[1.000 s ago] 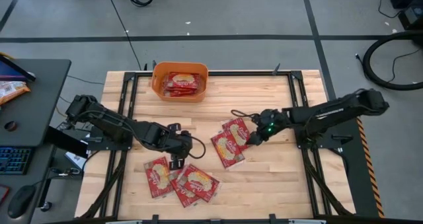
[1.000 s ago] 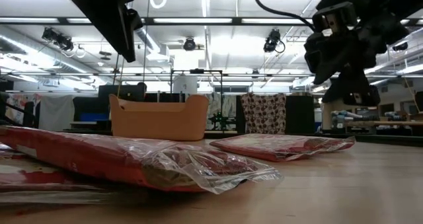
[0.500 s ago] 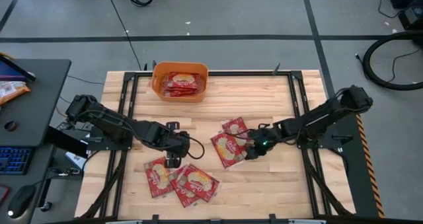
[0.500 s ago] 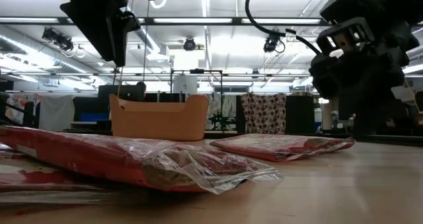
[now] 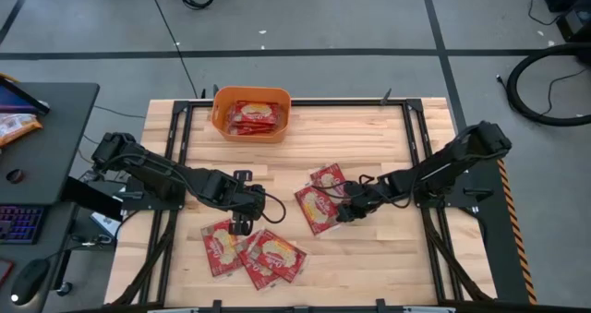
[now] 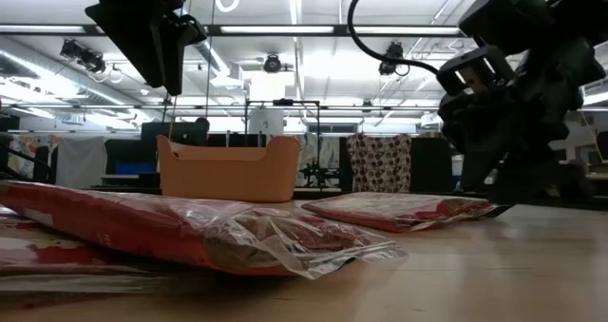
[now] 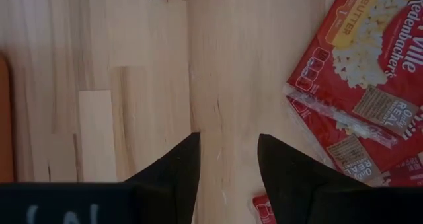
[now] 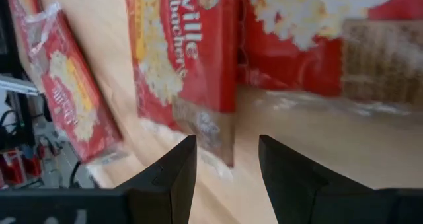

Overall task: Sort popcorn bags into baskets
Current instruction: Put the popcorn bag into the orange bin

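Observation:
Several red popcorn bags lie flat on the wooden table: two mid-table and an overlapping pile near the near edge. More fill the orange basket at the far edge, which also shows in the low view. My left gripper hangs open above bare wood, just far of the pile. My right gripper is open and low at the right edge of the larger mid-table bag, fingers pointing toward the table's left.
Bare wood lies between the basket and the mid-table bags and along the right side of the table. Dark frame rails run down both table sides. A desk with a keyboard stands to the left, off the table.
My right gripper has swung from the smaller mid-table bag toward the near edge and dropped low, ending at the right edge of the larger bag. My left gripper has shifted slightly toward the table's left. No bag has moved.

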